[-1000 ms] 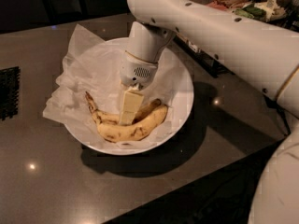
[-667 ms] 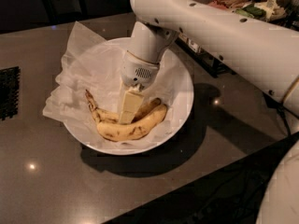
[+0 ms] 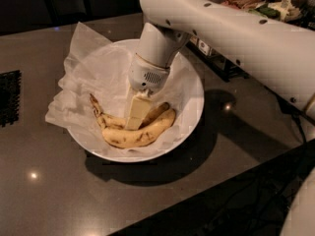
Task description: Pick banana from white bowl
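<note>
Surface: dark glossy countertop, dim room.
Bowl: white bowl, centre frame.
Claw: gripper down at banana; grasp indiscernible.

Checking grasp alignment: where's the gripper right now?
Camera view, left of centre: the gripper is low inside the white bowl, its tip at the middle of the banana, just behind the plumper banana near the bowl's front rim.

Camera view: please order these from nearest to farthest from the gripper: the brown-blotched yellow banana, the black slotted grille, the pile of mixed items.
1. The brown-blotched yellow banana, in the glossy white bowl, right under the gripper.
2. The black slotted grille, at the picture's left edge.
3. The pile of mixed items, far back in the top right corner.
</note>
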### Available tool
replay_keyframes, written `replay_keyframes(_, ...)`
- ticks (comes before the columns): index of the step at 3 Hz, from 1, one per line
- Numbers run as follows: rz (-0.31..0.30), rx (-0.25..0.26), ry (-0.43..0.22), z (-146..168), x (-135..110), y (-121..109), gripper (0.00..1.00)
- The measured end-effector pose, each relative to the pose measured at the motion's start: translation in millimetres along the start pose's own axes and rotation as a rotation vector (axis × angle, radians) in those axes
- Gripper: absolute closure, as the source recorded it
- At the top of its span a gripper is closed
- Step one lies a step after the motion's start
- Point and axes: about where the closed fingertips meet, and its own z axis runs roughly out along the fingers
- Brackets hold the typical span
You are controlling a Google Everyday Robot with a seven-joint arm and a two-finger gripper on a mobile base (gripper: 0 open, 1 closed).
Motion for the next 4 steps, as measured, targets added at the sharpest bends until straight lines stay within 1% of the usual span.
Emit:
replay_keyframes(1,0.002,0.002,-0.003,0,-1,-1,1.0)
replay_keyframes(2,-0.032,0.089,-0.099,-25,-6,8,1.0)
replay_keyframes(3,-0.133,0.26,-0.291,-74,-27,44,1.0)
replay_keyframes(4,-0.223,0.42,-0.454,-129,-36,81,1.0)
